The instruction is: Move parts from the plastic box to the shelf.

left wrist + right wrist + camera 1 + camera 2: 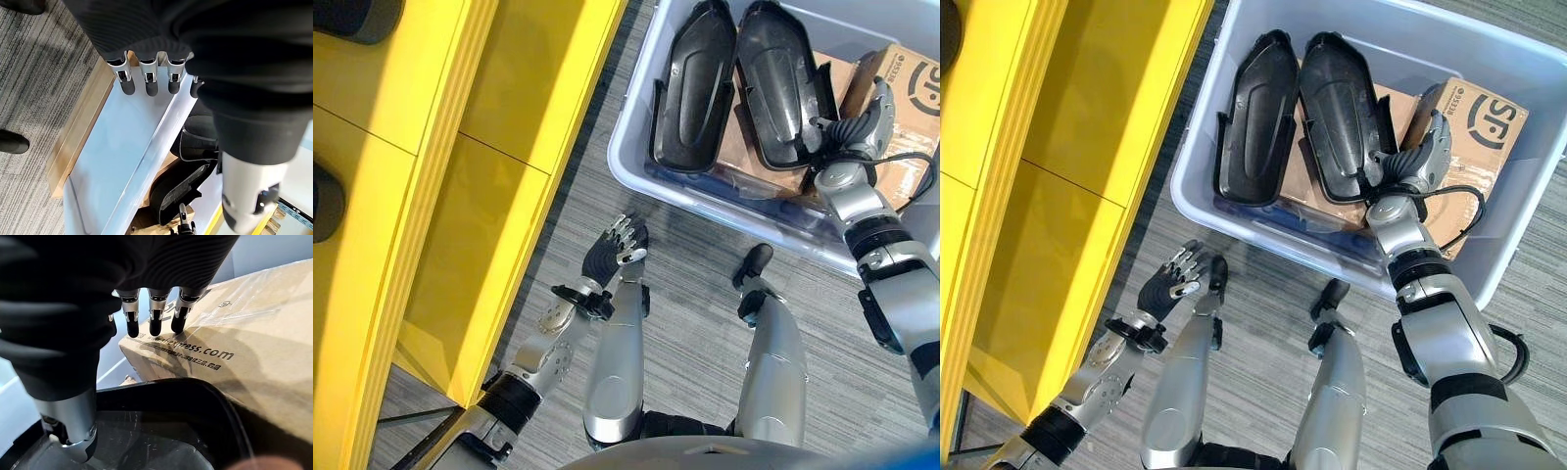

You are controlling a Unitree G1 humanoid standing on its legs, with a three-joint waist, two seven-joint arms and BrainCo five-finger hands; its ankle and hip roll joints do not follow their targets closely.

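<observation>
In the upper right of the frame, two black moulded plastic shell parts (1332,117) are seen lying on cardboard boxes (1474,122) inside the pale blue plastic box (1200,147), where the right robot hand (1420,152) is held with relaxed, spread fingers by the right-hand part, while the left robot hand (1170,279) is held open over the grey carpet floor (1253,294) beside the yellow shelf (1048,147).

two black moulded shell parts (1256,122) (1344,116) lie side by side, hollow side up, atop cardboard in the pale plastic box (1205,127), beside the yellow shelf (1048,176).
</observation>
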